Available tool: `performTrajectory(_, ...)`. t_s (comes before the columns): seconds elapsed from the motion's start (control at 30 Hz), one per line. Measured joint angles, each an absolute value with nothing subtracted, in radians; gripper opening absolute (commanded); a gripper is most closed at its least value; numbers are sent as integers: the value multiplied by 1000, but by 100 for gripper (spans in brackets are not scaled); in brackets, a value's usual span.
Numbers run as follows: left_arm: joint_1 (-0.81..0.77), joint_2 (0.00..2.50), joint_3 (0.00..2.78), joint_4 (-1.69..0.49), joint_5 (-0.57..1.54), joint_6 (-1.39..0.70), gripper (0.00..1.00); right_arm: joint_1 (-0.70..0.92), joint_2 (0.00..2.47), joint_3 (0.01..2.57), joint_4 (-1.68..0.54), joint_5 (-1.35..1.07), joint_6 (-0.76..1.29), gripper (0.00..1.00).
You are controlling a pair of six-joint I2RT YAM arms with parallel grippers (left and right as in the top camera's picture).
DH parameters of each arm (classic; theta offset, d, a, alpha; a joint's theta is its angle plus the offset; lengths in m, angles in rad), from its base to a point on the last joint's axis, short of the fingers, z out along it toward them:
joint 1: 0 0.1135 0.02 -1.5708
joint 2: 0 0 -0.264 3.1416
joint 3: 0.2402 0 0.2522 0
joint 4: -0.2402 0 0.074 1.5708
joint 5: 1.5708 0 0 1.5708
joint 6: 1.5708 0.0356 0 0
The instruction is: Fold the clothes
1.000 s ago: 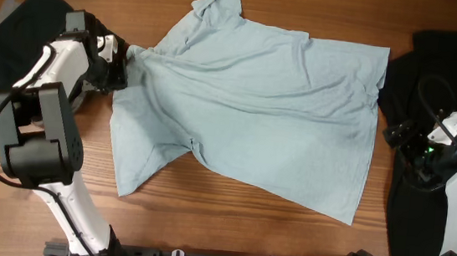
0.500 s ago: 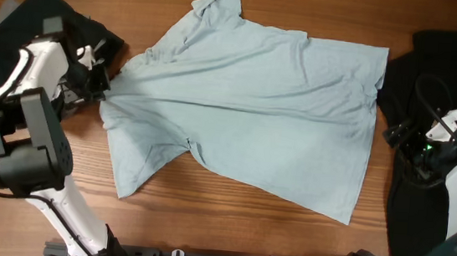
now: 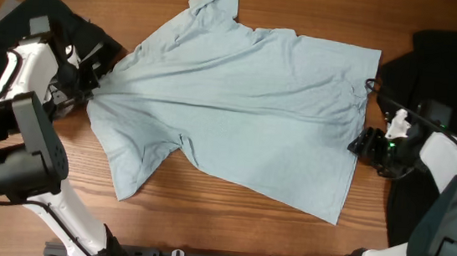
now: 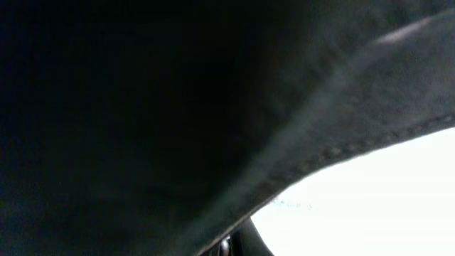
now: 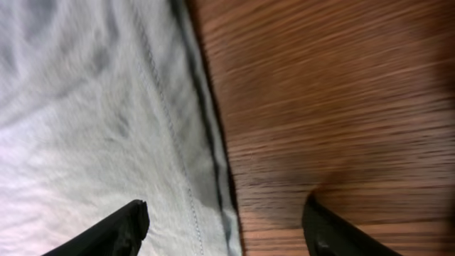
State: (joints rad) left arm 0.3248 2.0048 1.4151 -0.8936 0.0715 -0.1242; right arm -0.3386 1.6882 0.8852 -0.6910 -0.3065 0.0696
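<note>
I see a pale blue T-shirt point(image 3: 247, 105) spread flat across the middle of the wooden table point(image 3: 227, 229), collar toward the left. My left gripper point(image 3: 90, 81) sits at the shirt's collar end. Creases run straight to it, so I read it as clamped on the T-shirt. Its wrist camera is smothered by dark, stitched cloth and confirms nothing. My right gripper point(image 3: 361, 145) hangs at the shirt's right hem with fingers point(image 5: 131, 224) spread apart, one over cloth and one over bare wood. A dark garment point(image 3: 30, 8) lies behind the left arm. A black garment point(image 3: 444, 73) lies under the right arm, just beside the hem.
</note>
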Motion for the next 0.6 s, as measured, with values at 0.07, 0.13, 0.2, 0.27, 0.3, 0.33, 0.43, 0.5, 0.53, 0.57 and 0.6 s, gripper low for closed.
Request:
performTrajectory(0.07, 329, 1989, 1415, -894, 72, -128, 4, -290, 1689, 885, -698, -266, 85, 56)
performTrajectory(0.13, 330, 1975, 1415, -894, 72, -134, 4, -248, 1689, 885, -710, -226, 105, 49)
performTrajectory(0.2, 330, 1966, 1415, -894, 72, -134, 4, -227, 1690, 885, -719, -210, 118, 37)
performTrajectory(0.27, 330, 1961, 1415, -894, 72, -134, 4, -223, 1693, 885, -741, -205, 135, 33)
performTrajectory(0.3, 330, 1961, 1415, -894, 72, -134, 4, -223, 1693, 885, -749, -207, 138, 31)
performTrajectory(0.33, 330, 1961, 1415, -894, 72, -134, 4, -223, 1693, 884, -751, -208, 137, 29)
performTrajectory(0.43, 330, 1961, 1415, -894, 76, -134, 4, -223, 1696, 884, -756, -213, 134, 20)
performTrajectory(0.5, 330, 1961, 1415, -894, 80, -134, 4, -223, 1696, 883, -748, -220, 134, 13)
performTrajectory(0.53, 330, 1961, 1415, -894, 80, -134, 4, -223, 1697, 883, -735, -229, 134, 6)
performTrajectory(0.57, 330, 1961, 1415, -892, 80, -134, 4, -223, 1696, 883, -722, -241, 134, 4)
performTrajectory(0.6, 330, 1961, 1415, -889, 80, -134, 4, -223, 1697, 883, -713, -251, 137, 4)
